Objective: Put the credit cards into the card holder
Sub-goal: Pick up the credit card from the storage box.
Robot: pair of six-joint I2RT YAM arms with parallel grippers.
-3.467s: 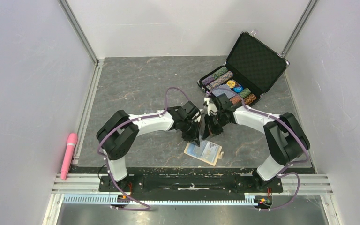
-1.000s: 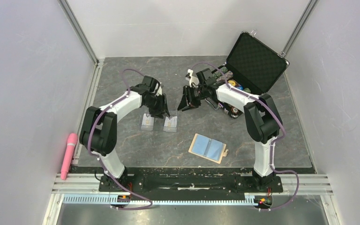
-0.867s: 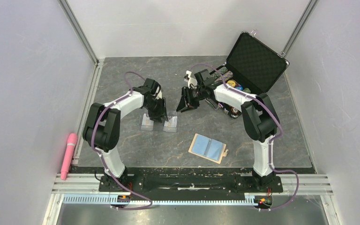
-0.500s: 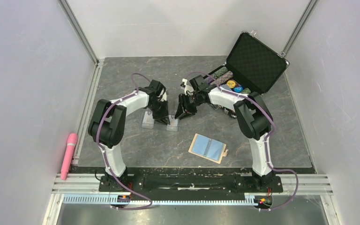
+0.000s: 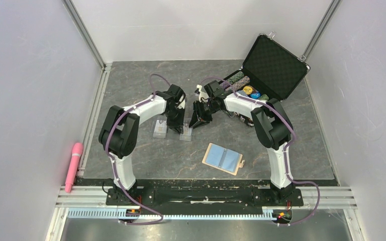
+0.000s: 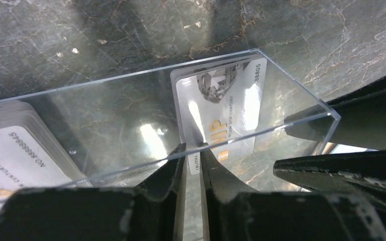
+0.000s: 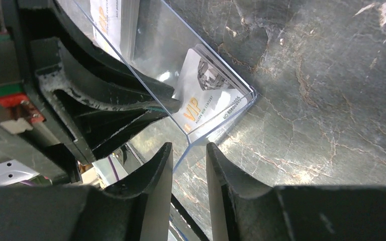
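From above, your left gripper (image 5: 179, 124) and right gripper (image 5: 195, 122) meet nose to nose over the right-hand stack of credit cards (image 5: 185, 134) on the dark marbled table (image 5: 130, 85). A second stack (image 5: 159, 130) sits just to its left. The card holder (image 5: 223, 158) lies open and flat, blue lining up, nearer the bases and well apart from both grippers. The poker-chip case (image 5: 274, 63) stands open at the far right.

In your left wrist view, both stacks sit in one long clear box (image 6: 105, 100). Your jaws are pinched to a sliver at the box's near wall. A VIP card (image 6: 231, 100) lies flat inside.

In your right wrist view, the fingers (image 7: 153, 186) stand apart astride the box's corner. You cannot tell whether they press on it.
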